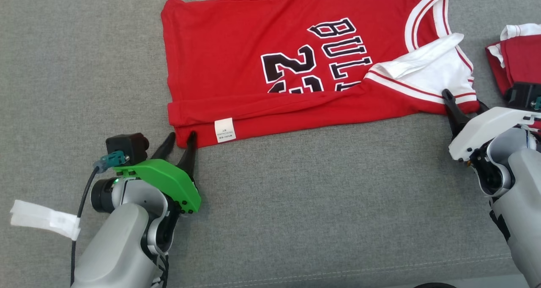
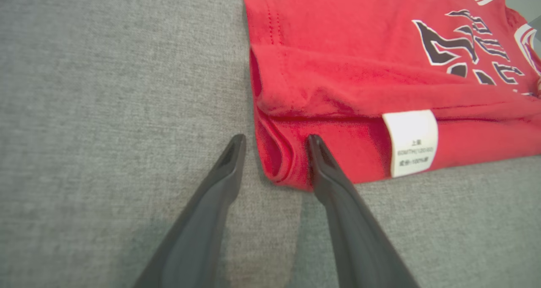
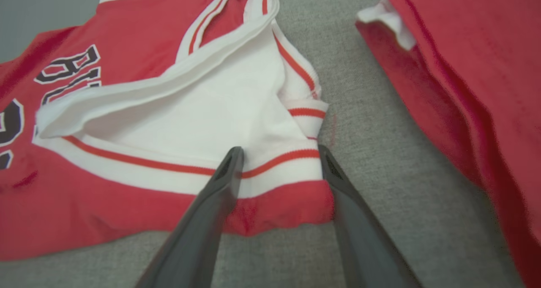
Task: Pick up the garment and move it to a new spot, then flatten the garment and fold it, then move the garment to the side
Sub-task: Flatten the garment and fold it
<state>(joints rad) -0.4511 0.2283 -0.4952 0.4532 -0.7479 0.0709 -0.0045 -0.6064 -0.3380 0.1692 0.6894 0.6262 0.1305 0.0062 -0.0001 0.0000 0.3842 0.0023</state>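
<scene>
1. Seeing red jersey (image 1: 253, 68) spread on grey cushion (image 1: 338, 203), near edge folded up over the lower part of the number print (image 1: 291, 68).
2. Finding white care label (image 1: 225, 130) on that folded edge, near its left end.
3. Reading left gripper (image 1: 182, 133) as released: fingers spread across the jersey's near left corner, one tip over red cloth, the other over bare cushion.
4. Reading right gripper (image 3: 280, 149) as released too: fingers apart, straddling the near right corner at the white-and-red striped trim (image 3: 169, 169).
5. Noting second red garment (image 1: 520, 55) right of the jersey, apart from it, beside the right arm.
6. Noting white paper tag (image 1: 44, 219) by the left arm's cable (image 1: 82, 199).
</scene>
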